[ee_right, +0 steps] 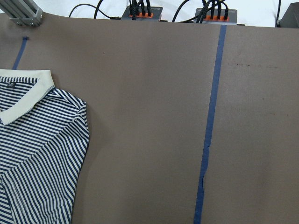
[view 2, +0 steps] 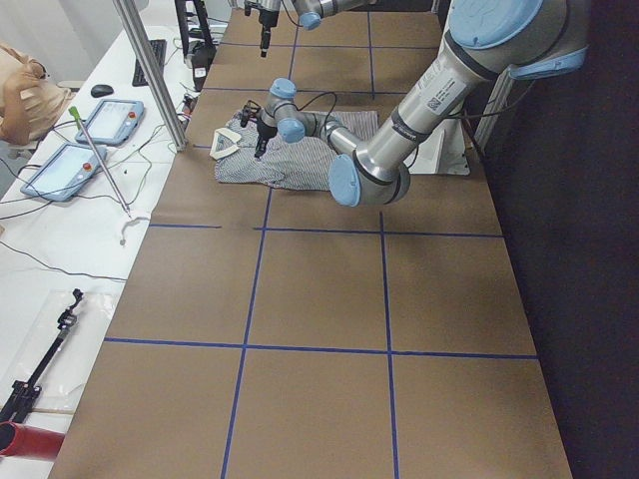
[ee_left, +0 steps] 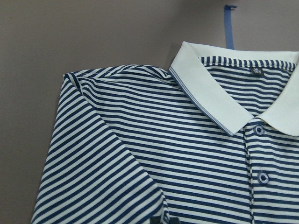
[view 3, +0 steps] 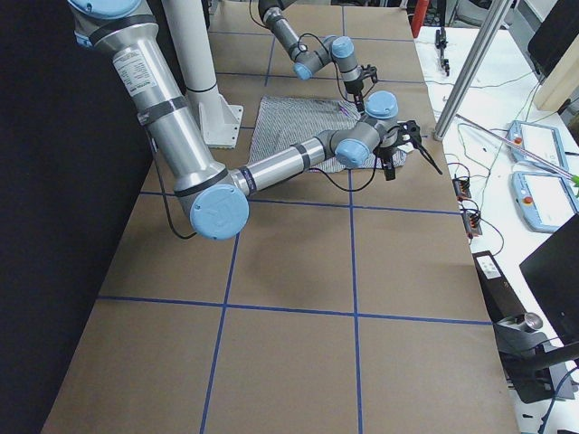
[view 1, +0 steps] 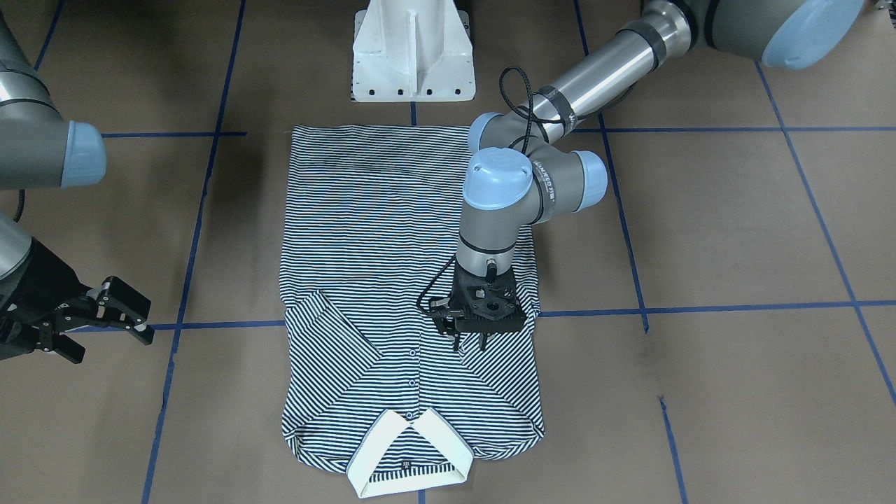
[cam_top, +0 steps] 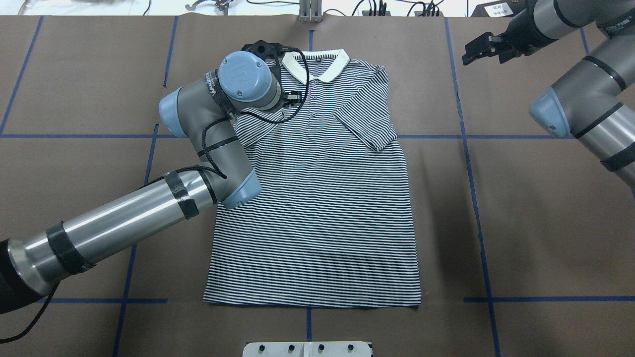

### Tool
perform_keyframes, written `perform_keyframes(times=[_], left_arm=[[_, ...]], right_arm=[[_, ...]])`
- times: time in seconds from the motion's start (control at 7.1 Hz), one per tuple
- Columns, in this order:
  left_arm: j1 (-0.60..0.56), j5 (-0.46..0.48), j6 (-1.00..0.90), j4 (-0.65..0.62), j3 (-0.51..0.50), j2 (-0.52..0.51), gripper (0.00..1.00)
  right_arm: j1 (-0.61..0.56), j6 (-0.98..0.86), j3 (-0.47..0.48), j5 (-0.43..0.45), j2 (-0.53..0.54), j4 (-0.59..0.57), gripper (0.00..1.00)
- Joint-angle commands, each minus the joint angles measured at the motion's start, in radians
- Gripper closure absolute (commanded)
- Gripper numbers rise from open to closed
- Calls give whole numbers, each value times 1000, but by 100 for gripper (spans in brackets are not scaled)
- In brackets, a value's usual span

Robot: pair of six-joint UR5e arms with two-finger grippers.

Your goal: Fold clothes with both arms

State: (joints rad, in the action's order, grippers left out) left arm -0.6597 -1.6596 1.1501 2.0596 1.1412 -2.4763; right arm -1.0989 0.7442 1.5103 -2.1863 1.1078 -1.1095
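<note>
Navy-and-white striped, the polo shirt (view 1: 392, 231) lies flat mid-way along the table (view 1: 735, 231), its long axis running from near edge to far edge, collar (view 1: 448, 441) at the far edge; the left gripper (view 1: 469, 343) hangs just over its folded-in sleeve (view 1: 490, 378), and I cannot tell its finger spread; the right gripper (view 1: 106, 343), jaws apart and empty, hovers off the cloth toward the far right corner; no containers.

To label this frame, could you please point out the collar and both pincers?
collar (view 1: 446, 444), front-facing view, on a cream flap.
left pincer (view 1: 469, 343), front-facing view, between its fingertips.
right pincer (view 1: 112, 348), front-facing view, between its fingertips.
</note>
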Motion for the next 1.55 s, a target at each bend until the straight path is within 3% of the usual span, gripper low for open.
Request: perform_keyframes(times=[0.0, 0.14, 0.28, 0.56, 0.7, 0.84, 1.13, 1.41], left_arm=[[0, -41, -20, -15, 101, 45, 0], [2, -51, -20, -19, 209, 119, 0], [15, -51, -20, -38, 355, 205, 0], [92, -49, 6, -114, 585, 333, 0], [138, -45, 40, -114, 688, 424, 0], [185, -37, 90, -113, 771, 498, 0], [343, 51, 236, -114, 911, 673, 0], [493, 150, 421, -116, 913, 756, 30]], right_arm=[[87, 166, 86, 96, 33, -1, 0], [197, 264, 184, 214, 70, -15, 0], [296, 387, 300, 273, 160, -16, 0], [542, 623, 564, 473, 369, -21, 2], [679, 733, 638, 596, 385, -126, 7], [792, 885, 684, 699, 373, -241, 15], [893, 969, 697, 786, 373, -248, 18], [898, 969, 697, 801, 374, -248, 14]])
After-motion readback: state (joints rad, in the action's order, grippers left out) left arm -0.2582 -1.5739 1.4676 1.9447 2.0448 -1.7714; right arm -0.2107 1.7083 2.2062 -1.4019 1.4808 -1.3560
